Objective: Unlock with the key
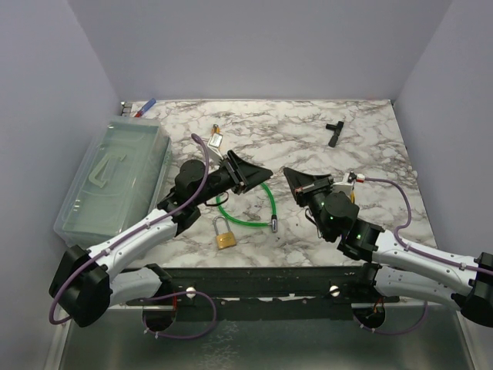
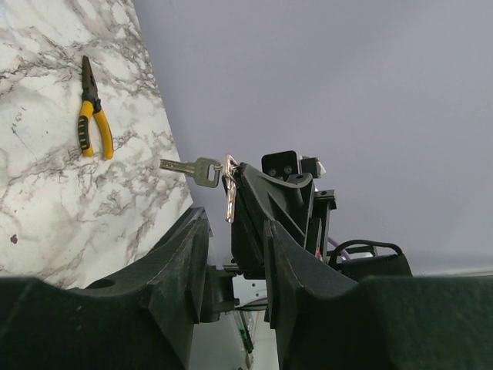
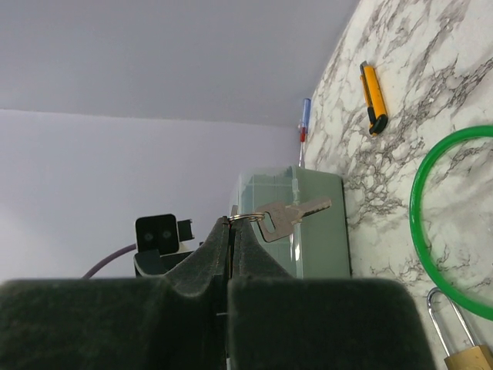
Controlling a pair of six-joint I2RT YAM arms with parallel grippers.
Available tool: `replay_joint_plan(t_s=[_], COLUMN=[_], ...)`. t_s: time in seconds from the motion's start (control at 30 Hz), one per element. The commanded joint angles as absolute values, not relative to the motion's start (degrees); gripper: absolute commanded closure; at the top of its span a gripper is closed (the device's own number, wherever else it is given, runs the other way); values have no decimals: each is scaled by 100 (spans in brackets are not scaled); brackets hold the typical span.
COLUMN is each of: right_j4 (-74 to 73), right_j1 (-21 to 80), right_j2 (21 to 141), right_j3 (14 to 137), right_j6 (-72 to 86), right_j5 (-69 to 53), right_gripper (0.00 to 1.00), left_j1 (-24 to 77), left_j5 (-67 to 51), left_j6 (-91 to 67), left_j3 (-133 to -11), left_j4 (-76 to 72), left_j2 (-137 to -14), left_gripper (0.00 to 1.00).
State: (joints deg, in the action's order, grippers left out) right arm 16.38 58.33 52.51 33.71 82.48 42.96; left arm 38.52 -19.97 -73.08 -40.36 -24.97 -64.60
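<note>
No legible text, label, brand or number on anything here

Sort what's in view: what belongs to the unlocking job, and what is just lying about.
For the job:
- key, held by its ring in the right gripper
- brass padlock

Lying about:
- green cable loop
- black T-shaped tool
- clear lidded bin
- yellow cutter
- yellow-handled pliers

**Tight Middle**

The left gripper [image 1: 260, 173] and the right gripper [image 1: 290, 176], pinching the key [image 3: 291, 216], faced off across a slim gap near the green cable loop [image 1: 245, 222]. A clear box [image 1: 115, 181] blocked the left side. The marble table [image 1: 370, 162] beyond lay open around a black T-tool [image 1: 334, 132].
</note>
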Motion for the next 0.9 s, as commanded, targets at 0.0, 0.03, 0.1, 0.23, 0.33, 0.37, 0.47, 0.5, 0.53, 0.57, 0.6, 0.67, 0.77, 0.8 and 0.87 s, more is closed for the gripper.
replay_joint_plan(t_s=[0.0, 0.03, 0.1, 0.23, 0.33, 0.37, 0.47, 0.5, 0.53, 0.57, 0.6, 0.67, 0.77, 0.8, 0.87], right_j4=[1562, 1559, 1551, 1534, 1521, 1505, 1477, 1472, 1469, 1464, 1454, 1463, 1466, 1465, 1464], right_j1=[5827, 5827, 5827, 5827, 5827, 5827, 5827, 5827, 5827, 5827, 5827, 5827, 5827, 5827, 5827], right_j2=[5268, 5268, 5279, 5299, 5308, 5303, 5290, 5284, 5282, 5278, 5275, 5268, 5263, 5260, 5249], right_j3=[3610, 3618, 3621, 3613, 3612, 3612, 3611, 3612, 3608, 3605, 3604, 3588, 3574, 3577, 3574], right_j6=[8383, 8392, 8421, 8489, 8499, 8503, 8508, 8508, 8508, 8508, 8508, 8532, 8530, 8522, 8518], right_j5=[4286, 4275, 4231, 4178, 4142, 4136, 4130, 4123, 4122, 4122, 4115, 4109, 4098, 4094, 4080], right_gripper=[100, 100, 100, 100, 100, 100, 100, 100, 100, 100, 100, 100, 100, 100, 100], left_j1=[3949, 3973, 4006, 4074, 4092, 4099, 4102, 4111, 4113, 4113, 4108, 4113, 4120, 4121, 4121], left_j5=[-1863, -1856, -1834, -1794, -1748, -1735, -1683, -1661, -1642, -1627, -1607, -1579, -1548, -1539, -1515], left_j6=[-7173, -7164, -7172, -7165, -7154, -7142, -7120, -7119, -7121, -7121, -7130, -7128, -7122, -7113, -7113], left_j3=[-4018, -4027, -4033, -4046, -4060, -4068, -4085, -4075, -4066, -4068, -4059, -4053, -4053, -4049, -4047], left_j4=[-2896, -2914, -2949, -3056, -3108, -3125, -3146, -3151, -3159, -3168, -3172, -3181, -3190, -3198, -3199], left_j2=[-6612, -6639, -6703, -6812, -6823, -6821, -6797, -6794, -6786, -6783, -6776, -6775, -6776, -6776, -6776], left_gripper=[61, 61, 62, 63, 64, 65, 66, 67, 68, 68, 69, 70, 72, 72, 73])
